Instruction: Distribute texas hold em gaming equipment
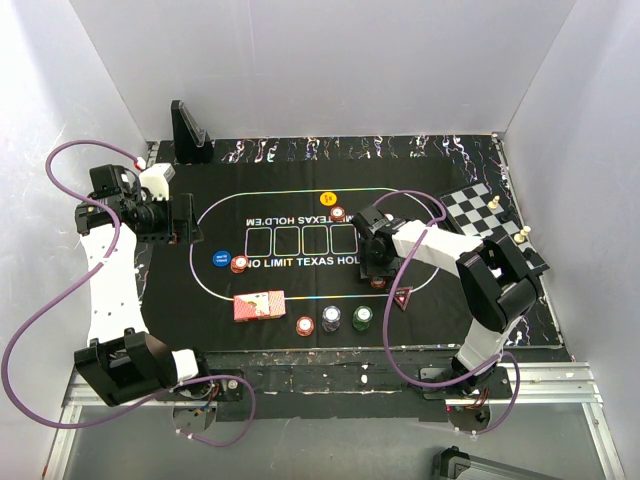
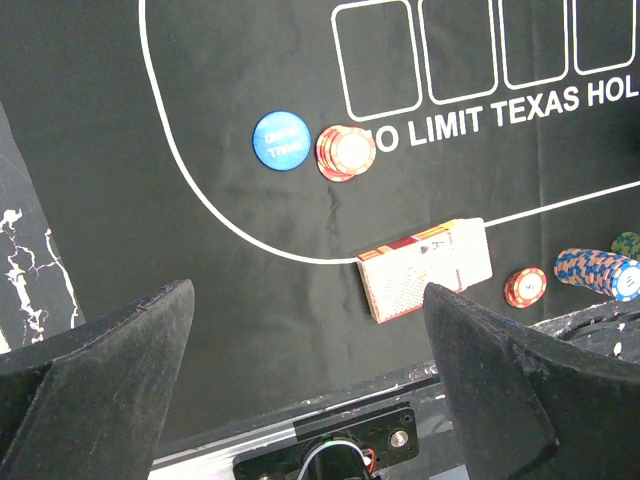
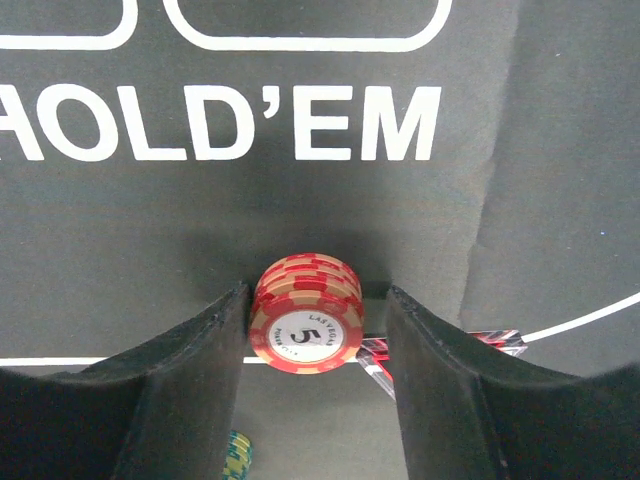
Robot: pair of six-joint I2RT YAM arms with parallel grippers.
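Note:
My right gripper (image 1: pixel 375 266) stands low over the mat with its jaws around a stack of red "5" chips (image 3: pixel 305 312). The left finger (image 3: pixel 215 350) touches the stack; the right finger (image 3: pixel 430 350) stands a little apart, so the gripper (image 3: pixel 318 300) is open. The triangular marker (image 1: pixel 403 298) lies just beside it. The red-backed card deck (image 1: pixel 259 305) lies at the mat's near edge, with red (image 1: pixel 305 325), blue-white (image 1: pixel 331 318) and green (image 1: pixel 362 318) chip stacks to its right. My left gripper (image 1: pixel 165 215) is open and empty, high at the mat's left.
A blue chip (image 1: pixel 220 259) and a red stack (image 1: pixel 240 264) sit at the mat's left; an orange chip (image 1: pixel 327 198) and a red stack (image 1: pixel 338 212) at the far side. The chessboard (image 1: pixel 490 225) with pieces is at right. A black stand (image 1: pixel 188 130) is at back left.

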